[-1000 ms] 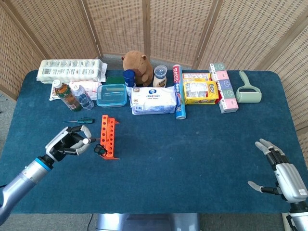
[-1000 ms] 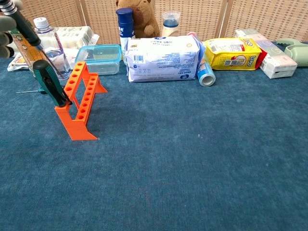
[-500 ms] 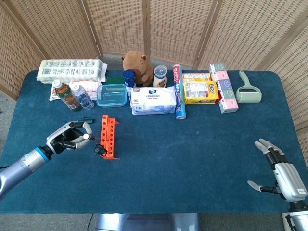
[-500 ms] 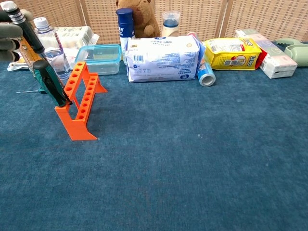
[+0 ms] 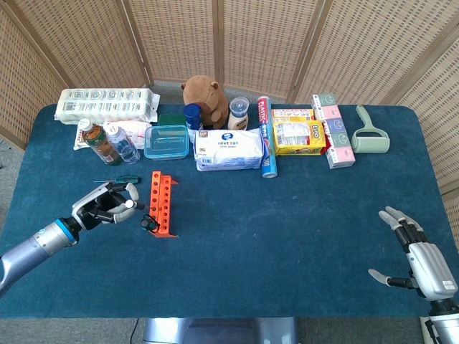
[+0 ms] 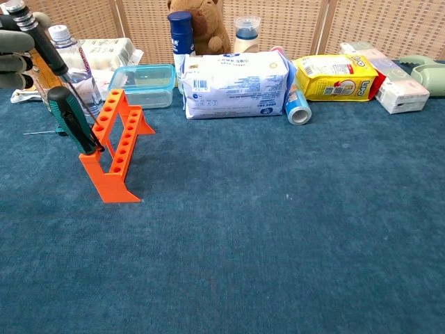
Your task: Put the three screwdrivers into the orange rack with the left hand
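Observation:
The orange rack (image 5: 162,203) (image 6: 117,144) stands left of centre on the blue table. A green-and-black screwdriver (image 6: 69,118) (image 5: 148,223) leans out of its near end. Just left of the rack, my left hand (image 5: 107,205) (image 6: 12,43) grips a black-handled screwdriver (image 6: 43,44) with a silver cap, tilted with its thin shaft pointing down toward the rack's top rail. A third screwdriver with a green handle (image 5: 122,179) lies flat on the cloth behind the hand. My right hand (image 5: 417,259) hovers open near the table's front right corner, holding nothing.
Behind the rack stand two bottles (image 5: 107,143) and a clear box with a blue lid (image 5: 166,141). A white wipes pack (image 5: 229,150), a plush toy (image 5: 206,98), a yellow bag (image 5: 298,136) and a green roller (image 5: 370,134) line the back.
My left hand has drawn a little nearer the rack, bringing the black-handled screwdriver's shaft closer to the top rail. The right hand has not moved.

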`<state>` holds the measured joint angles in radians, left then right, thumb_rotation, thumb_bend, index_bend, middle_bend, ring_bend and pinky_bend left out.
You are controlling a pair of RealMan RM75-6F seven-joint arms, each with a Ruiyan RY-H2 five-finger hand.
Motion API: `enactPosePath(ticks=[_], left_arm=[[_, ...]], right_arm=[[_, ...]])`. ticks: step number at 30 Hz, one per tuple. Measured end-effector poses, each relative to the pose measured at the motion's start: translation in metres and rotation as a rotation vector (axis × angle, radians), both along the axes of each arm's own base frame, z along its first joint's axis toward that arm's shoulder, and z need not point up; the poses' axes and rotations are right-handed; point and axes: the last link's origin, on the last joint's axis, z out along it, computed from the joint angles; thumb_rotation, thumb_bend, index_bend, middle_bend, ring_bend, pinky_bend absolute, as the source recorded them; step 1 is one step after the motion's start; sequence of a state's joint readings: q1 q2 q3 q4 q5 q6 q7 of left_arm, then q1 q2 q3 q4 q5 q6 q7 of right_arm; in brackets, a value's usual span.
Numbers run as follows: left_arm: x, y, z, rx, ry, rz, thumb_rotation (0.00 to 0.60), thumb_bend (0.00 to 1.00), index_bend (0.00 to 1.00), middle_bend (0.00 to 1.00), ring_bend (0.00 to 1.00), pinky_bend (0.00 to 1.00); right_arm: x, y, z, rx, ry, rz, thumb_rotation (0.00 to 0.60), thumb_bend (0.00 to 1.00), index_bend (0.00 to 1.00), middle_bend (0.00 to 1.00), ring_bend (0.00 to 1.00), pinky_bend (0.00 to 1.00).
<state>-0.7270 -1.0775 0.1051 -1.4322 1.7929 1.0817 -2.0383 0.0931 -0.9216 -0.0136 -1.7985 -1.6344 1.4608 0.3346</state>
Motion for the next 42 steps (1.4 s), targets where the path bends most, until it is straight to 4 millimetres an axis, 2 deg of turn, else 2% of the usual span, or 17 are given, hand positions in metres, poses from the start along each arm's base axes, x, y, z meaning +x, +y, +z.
enactPosePath(ticks=[27,42], left_arm=[[-0.005,0.002,-0.006,0.001,0.002,0.023,0.600,0.48,0.61,0.97,1.00,1.00],[-0.006,0.006,-0.016,-0.007,-0.028,0.049,0.600,0.48,0.61,0.97,1.00,1.00]], right_arm=[[0.000,0.000,0.001,-0.001,-0.003,0.002,0.600,0.02,0.07,0.03,0.00,0.00],[0.000,0.000,0.001,-0.001,-0.003,0.002,0.600,0.02,0.07,0.03,0.00,0.00]])
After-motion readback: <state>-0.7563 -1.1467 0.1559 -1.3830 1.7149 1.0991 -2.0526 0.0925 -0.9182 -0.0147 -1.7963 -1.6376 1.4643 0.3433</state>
